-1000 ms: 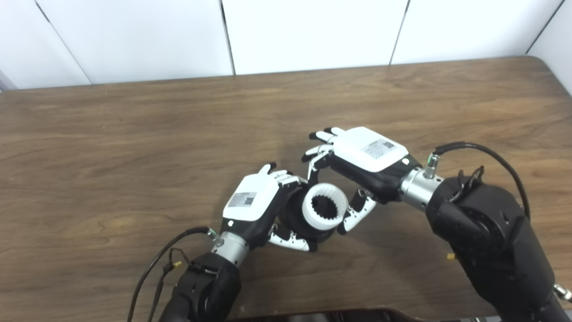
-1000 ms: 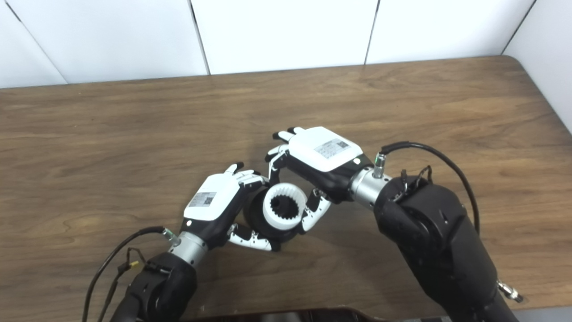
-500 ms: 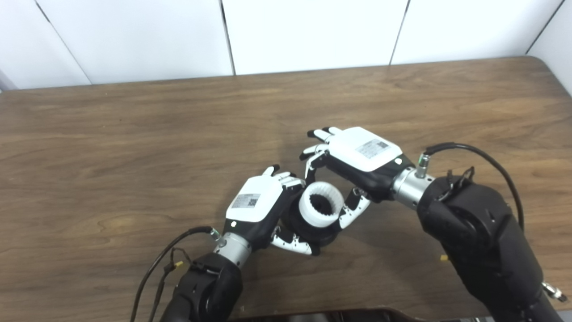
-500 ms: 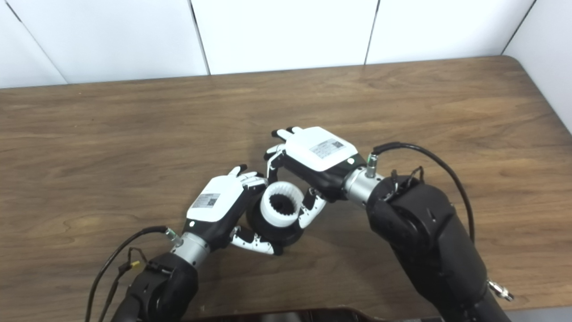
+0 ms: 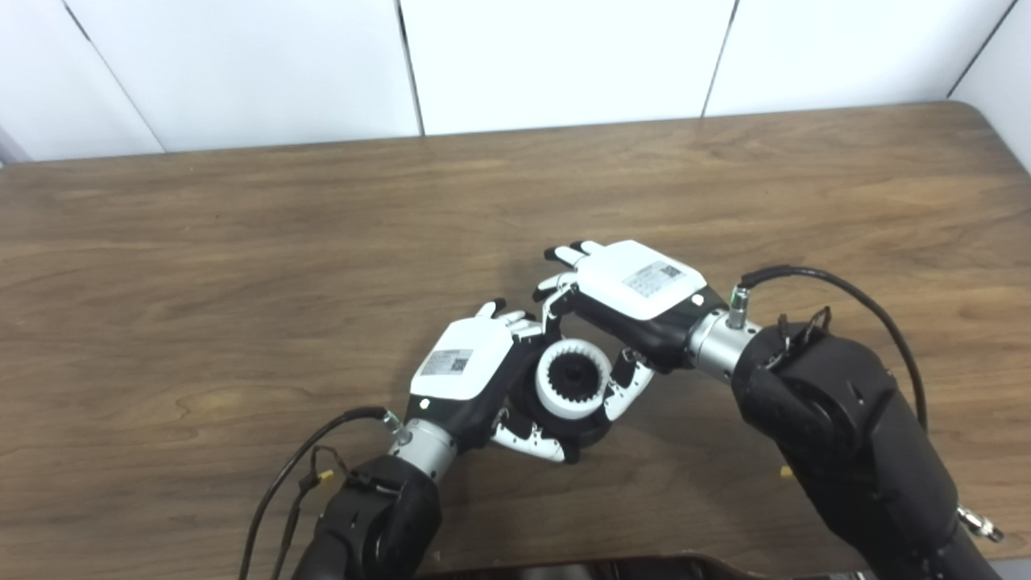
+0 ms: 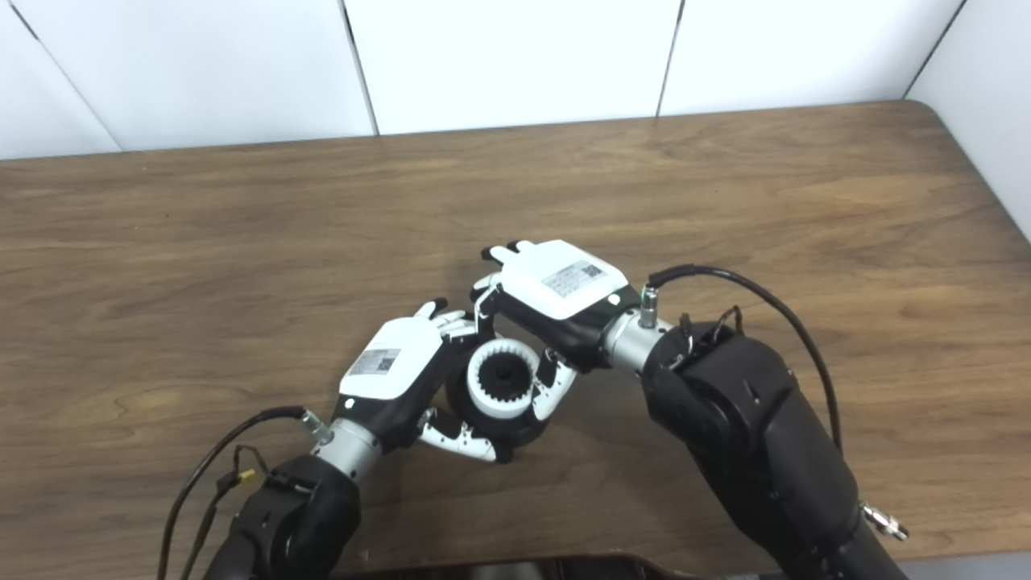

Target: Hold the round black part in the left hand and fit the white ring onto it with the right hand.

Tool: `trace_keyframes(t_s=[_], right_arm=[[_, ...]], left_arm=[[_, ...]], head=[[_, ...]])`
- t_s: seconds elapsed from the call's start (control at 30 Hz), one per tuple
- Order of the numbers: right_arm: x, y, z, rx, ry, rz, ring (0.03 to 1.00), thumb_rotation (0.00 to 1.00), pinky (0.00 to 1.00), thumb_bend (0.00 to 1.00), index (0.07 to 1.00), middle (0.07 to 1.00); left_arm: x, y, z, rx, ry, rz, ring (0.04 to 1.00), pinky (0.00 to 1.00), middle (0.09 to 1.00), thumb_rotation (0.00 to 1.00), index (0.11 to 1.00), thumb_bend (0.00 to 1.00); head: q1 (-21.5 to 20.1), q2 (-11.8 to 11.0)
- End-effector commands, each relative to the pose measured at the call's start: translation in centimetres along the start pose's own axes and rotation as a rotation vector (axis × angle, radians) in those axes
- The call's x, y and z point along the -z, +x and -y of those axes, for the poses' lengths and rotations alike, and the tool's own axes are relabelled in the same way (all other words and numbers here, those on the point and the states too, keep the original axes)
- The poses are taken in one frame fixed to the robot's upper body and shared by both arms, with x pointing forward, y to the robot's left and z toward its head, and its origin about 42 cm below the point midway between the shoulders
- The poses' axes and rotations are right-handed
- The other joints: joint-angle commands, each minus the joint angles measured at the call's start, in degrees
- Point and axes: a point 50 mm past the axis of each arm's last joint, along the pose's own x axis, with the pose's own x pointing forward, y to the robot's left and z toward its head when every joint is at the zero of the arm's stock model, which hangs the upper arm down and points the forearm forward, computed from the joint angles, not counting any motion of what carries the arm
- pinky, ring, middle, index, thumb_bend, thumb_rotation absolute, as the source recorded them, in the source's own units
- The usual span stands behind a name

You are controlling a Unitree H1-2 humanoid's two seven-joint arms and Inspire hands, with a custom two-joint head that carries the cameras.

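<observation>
My left hand (image 5: 467,370) is shut on the round black part (image 5: 581,431), holding it at the middle front of the table, its face turned up and to the right. The white ring (image 5: 572,381), toothed on the inside, sits on the black part's face. My right hand (image 5: 632,290) is shut on the ring, fingers on its far side and thumb on its near right side. In the right eye view the ring (image 6: 501,380) sits between my left hand (image 6: 395,366) and my right hand (image 6: 556,282). Most of the black part is hidden behind the ring and fingers.
The brown wooden table (image 5: 242,242) stretches all around the hands. White wall panels (image 5: 548,56) stand behind its far edge. A dark edge (image 5: 564,568) shows at the bottom of the picture.
My right hand has moved left and down with the white ring, pressing it closer onto the black part. The left hand has shifted slightly right.
</observation>
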Motion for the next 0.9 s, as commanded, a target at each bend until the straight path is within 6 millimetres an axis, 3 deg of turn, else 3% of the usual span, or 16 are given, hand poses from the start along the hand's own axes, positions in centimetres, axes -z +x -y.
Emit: trace_keyframes(t_s=[0.0,0.23,0.27,0.3,0.37,0.43,0.57,0.87], right_arm=[[-0.7,0.2,0.6,0.013,-0.027,0.036,0.991,0.14,1.00,0.52,0.484,0.850],[-0.6,0.1,0.6,-0.001,-0.028,0.025,0.984,0.15,1.00,0.52,0.491,0.850],[-0.5,0.0,0.6,-0.002,-0.025,0.025,0.987,0.26,1.00,0.71,0.576,0.853],[-0.4,0.0,0.5,-0.003,-0.021,0.023,0.991,0.34,1.00,0.81,0.637,0.863],[-0.2,-0.1,0.6,-0.007,-0.020,0.017,0.999,0.44,1.00,0.93,0.723,0.888],[0.1,-0.2,0.7,-0.004,-0.024,0.007,1.000,0.50,1.00,0.98,0.779,0.911],[0.4,-0.3,1.4,0.016,-0.017,0.002,1.000,0.56,1.00,1.00,0.838,0.941],[-0.2,-1.3,5.3,0.053,-0.074,0.016,1.000,0.55,1.00,1.00,0.818,0.949]], left_arm=[[-0.5,0.5,-0.9,-0.035,0.031,0.018,0.900,1.00,0.805,0.06,0.482,0.52],[-0.6,0.5,-0.9,-0.046,0.027,0.021,0.894,1.00,0.798,0.06,0.482,0.52],[-0.6,0.5,-0.9,-0.047,0.027,0.023,0.895,1.00,0.800,0.06,0.482,0.52],[-0.5,0.5,-0.9,-0.047,0.025,0.024,0.894,1.00,0.798,0.06,0.482,0.52],[-0.5,0.5,-0.9,-0.042,0.023,0.021,0.895,1.00,0.797,0.06,0.482,0.52],[-0.5,0.5,-0.9,-0.044,0.022,0.022,0.895,1.00,0.796,0.06,0.482,0.52],[-0.5,0.5,-0.9,-0.039,0.019,0.021,0.900,1.00,0.802,0.06,0.482,0.52],[-0.4,0.4,-1.0,-0.042,0.034,0.018,0.893,1.00,0.794,0.06,0.482,0.52]], head=[[0.1,0.1],[0.2,0.1],[0.2,0.1],[0.2,0.1],[0.1,0.1],[0.1,0.1],[0.0,0.1],[0.0,0.1]])
